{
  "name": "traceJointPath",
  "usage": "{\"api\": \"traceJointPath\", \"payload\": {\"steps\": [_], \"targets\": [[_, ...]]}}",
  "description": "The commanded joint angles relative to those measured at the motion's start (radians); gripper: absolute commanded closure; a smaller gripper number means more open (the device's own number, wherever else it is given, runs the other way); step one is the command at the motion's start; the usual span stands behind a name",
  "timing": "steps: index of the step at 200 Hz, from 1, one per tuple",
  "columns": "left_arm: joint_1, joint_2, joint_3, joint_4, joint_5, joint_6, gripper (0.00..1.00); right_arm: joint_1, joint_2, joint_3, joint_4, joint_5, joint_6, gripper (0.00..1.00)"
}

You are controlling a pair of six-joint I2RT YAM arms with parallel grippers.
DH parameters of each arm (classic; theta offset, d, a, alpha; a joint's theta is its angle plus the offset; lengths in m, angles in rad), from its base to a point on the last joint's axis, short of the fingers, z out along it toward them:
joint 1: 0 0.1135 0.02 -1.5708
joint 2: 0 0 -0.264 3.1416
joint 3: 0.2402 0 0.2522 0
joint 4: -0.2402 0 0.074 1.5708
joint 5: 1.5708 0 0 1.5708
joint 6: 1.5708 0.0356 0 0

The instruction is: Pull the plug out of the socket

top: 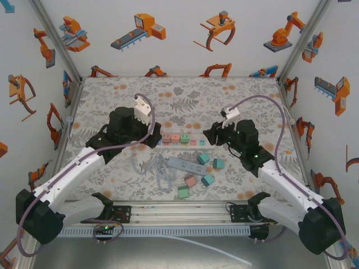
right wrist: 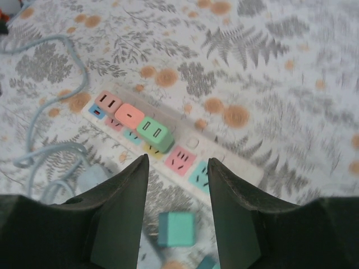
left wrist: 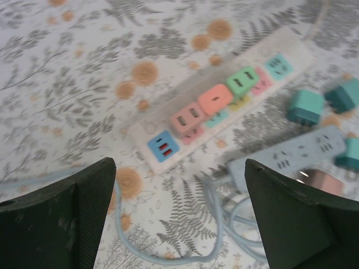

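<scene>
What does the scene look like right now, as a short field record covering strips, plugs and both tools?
white strip: flat on the table
seated plugs: pink plug, coral plug, green plug, side by side in a row
blue-grey strip: beside the white one, cable looped
loose plugs: teal and pink, scattered near the blue-grey strip
left tool: wide open, above the white strip, holding nothing
right tool: narrowly open, above the white strip, holding nothing
task: no seated plug gripped yet
</scene>
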Motion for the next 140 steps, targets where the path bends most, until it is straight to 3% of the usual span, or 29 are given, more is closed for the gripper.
{"api": "traceJointPath", "payload": {"steps": [1,26,62,109,140], "targets": [[0.006,0.006,-0.02,0.04,-0.242,-0.09,0.13,0.02,0.043,0.019,0.13,-0.139,-0.377,0.55],[0.033,0.035,-0.009,0.02,-0.248,-0.136,0.14,0.023,0.108,0.045,0.096,-0.254,-0.61,0.54],[0.091,0.093,0.018,-0.009,-0.161,-0.208,0.14,0.024,0.219,0.155,-0.11,-0.403,-0.834,0.51],[0.195,0.207,0.077,-0.069,-0.008,-0.313,0.14,0.024,0.425,0.368,-0.397,-0.511,-1.005,0.5],[0.219,0.313,0.134,-0.135,0.036,-0.35,0.16,0.026,0.554,0.476,-0.488,-0.537,-1.063,0.5]]}}
